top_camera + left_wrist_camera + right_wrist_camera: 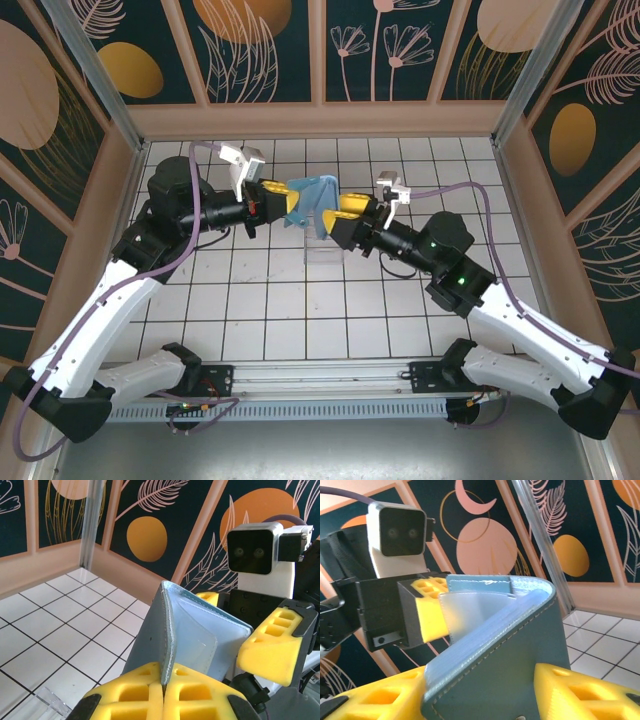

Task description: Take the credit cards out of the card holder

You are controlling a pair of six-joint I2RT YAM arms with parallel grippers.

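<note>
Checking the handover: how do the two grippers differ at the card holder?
The left gripper is shut on the card holder, at its edge; the right gripper stands open, straddling a flap. Left reaches in from the left, right from the right. Both meet at the holder.

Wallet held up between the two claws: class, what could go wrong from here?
1. The left claw pinches just the thin edge of the wallet above the table. A tug from the other side could slip the wallet free and drop it.
2. The right claw straddles the wallet's open flap, and its grip is unclear. Closing there may squeeze the pocket shut rather than open it up.
</note>
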